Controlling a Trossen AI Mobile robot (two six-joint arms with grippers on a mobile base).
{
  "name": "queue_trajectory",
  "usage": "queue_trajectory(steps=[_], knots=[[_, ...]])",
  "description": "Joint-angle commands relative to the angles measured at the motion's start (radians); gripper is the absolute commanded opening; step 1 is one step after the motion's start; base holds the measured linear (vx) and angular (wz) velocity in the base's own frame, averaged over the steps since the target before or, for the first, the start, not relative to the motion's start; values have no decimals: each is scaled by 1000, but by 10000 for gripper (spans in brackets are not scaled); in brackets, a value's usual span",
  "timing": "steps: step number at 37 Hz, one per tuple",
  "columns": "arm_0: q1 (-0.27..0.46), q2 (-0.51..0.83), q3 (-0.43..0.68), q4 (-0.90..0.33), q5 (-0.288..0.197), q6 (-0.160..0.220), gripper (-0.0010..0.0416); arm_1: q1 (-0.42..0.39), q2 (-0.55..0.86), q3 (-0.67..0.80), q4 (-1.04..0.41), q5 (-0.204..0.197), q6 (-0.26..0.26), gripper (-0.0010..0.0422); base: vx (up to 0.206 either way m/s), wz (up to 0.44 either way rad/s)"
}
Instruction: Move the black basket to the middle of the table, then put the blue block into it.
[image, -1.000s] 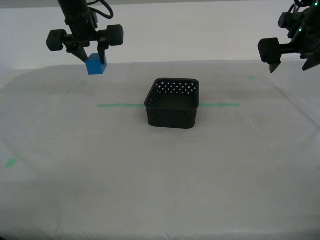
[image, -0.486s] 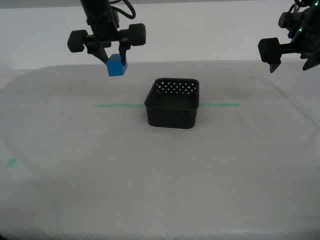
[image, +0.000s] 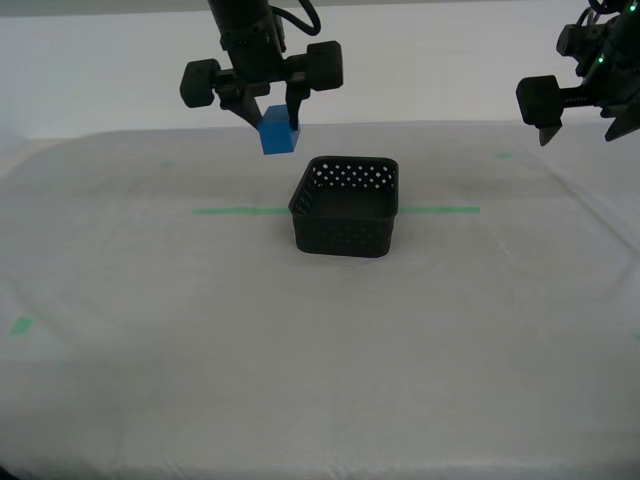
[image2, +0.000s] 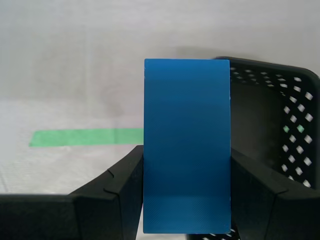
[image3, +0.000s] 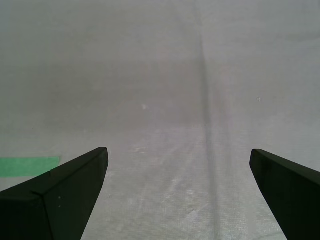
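Much of the near surface (image: 300, 380) is bare whitish-grey cloth in our exterior view, with a small green tape bit (image: 20, 325) near that view's left edge; farther back the black basket (image: 345, 207) stands upright about the middle of the surface, open side up, its perforated walls showing rows of round holes; a long thin green tape line (image: 240, 210) runs across the cloth and passes behind the basket, showing again on the exterior view's right of it; beyond and above, our second tool (image: 280, 113) hangs in the air with its jaws closed on the blue block (image: 279, 134); the block is clear of the surface, above and just to the exterior view's left of the basket's far rim, not yet over the opening as far as we can judge; in the second wrist view the blue block (image2: 187, 145) fills the gap between the two dark fingers (image2: 120, 195), touching both, with the basket (image2: 275, 125) just behind it and the tape line (image2: 85, 136) on the cloth to one side; farthest back, at the exterior view's upper right, our first tool (image: 585, 115) hovers high and well apart from the basket; the first wrist view shows its fingers (image3: 65, 195) spread wide with nothing between them but the cloth (image3: 175, 100) and a scrap of green tape (image3: 27, 166)
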Motion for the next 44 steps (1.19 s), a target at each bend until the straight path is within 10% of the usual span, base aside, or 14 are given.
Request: queue_trajectory(steps=[1,23,37,44], knots=[[1,-1,1,1,-2,-1,398,-25,0,1,1,-1,-8,0,0,0],[2,-1,1,1,-2,-1,398,-138,0,5,22,59,-69,0,0,0],[1,-1,1,0,-2,-1,399,-181,20,7,105,-44,-89,0,0,0],[1,-1,1,11,-2,-1,398,-181,85,14,113,-25,-88,0,0,0]])
